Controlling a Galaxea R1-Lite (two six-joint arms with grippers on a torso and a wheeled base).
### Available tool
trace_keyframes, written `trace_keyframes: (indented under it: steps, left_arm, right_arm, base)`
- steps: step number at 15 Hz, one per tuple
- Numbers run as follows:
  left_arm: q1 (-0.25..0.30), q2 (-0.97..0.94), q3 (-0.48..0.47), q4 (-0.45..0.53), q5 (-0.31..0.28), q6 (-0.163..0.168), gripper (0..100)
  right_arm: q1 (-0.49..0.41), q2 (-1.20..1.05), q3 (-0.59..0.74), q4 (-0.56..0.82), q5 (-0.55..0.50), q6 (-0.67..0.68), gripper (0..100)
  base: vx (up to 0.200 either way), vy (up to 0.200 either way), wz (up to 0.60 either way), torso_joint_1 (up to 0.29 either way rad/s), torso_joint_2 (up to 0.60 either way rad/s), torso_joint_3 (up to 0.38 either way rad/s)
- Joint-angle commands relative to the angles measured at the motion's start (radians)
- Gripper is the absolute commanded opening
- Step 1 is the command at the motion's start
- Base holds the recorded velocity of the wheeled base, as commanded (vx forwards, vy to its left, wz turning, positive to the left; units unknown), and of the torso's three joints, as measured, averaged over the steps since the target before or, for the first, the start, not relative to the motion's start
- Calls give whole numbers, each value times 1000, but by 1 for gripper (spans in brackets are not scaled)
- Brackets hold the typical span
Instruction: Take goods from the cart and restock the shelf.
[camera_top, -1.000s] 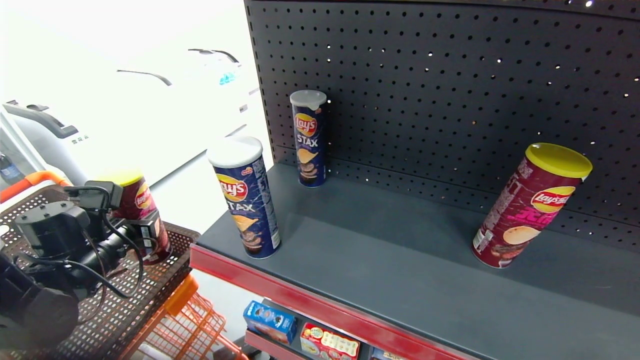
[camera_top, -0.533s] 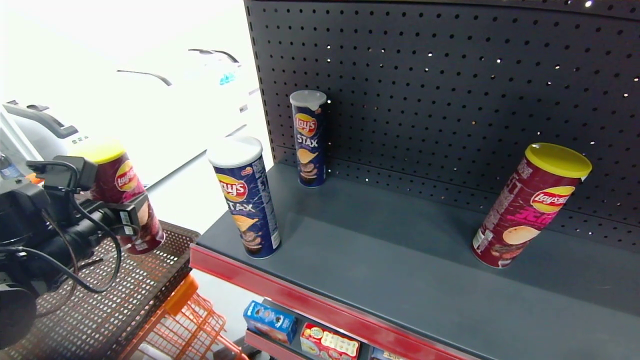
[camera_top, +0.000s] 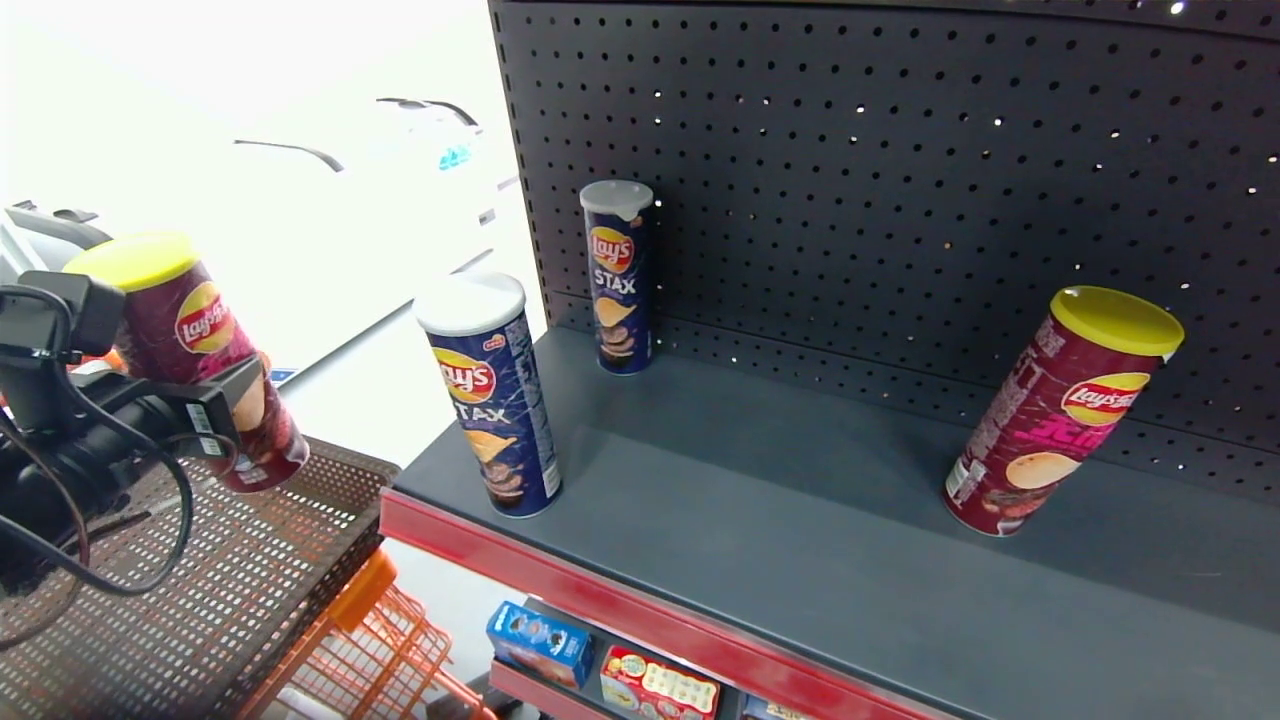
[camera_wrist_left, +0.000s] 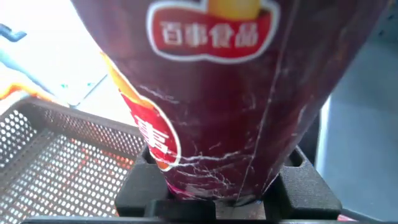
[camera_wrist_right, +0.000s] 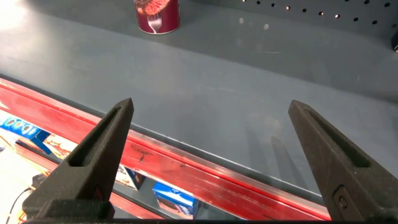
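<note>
The left gripper (camera_top: 222, 418) is clamped around the lower half of a maroon can (camera_top: 185, 335), holding it in the air, yellow lid up and tilted, above the cart (camera_top: 250, 560) that sits just beside the left end of the shelf (camera_top: 800, 520). The right gripper (camera_wrist_right: 211, 109) is spread wide with nothing between its fingers, over the shelf's red front edge. On the shelf stand a blue can (camera_top: 490, 400) at the front left corner, a second blue can (camera_top: 618, 280) against the pegboard (camera_top: 900, 150), and, well to the right, another maroon can (camera_top: 1060, 410).
</note>
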Motion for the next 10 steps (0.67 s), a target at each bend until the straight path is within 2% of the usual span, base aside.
trace_keyframes:
  steps: [1,2,3,4,7,10]
  left_arm:
    - [-19,-74,15,18,0,0,0]
    - [-31,-94,15,28,0,-2,0]
    - [-91,-140,14,94,2,-2,0]
    - [-117,-160,14,142,3,-5,0]
    - [-185,-187,17,157,3,-6,0]
    - [-222,-199,38,156,3,-9,0]
  right_arm:
    - [0,1,0,0,1,0,100]
    - [0,1,0,0,1,0,100]
    - [0,1,0,0,1,0,100]
    - [0,1,0,0,1,0,100]
    - [0,1,0,0,1,0,100]
    - [0,1,0,0,1,0,100]
  base:
    - [0,0,0,0,0,0]
    - [0,0,0,0,0,0]
    - [0,0,0,0,0,0]
    - [0,0,0,0,0,0]
    - [0,0,0,0,0,0]
    - [0,0,0,0,0,0]
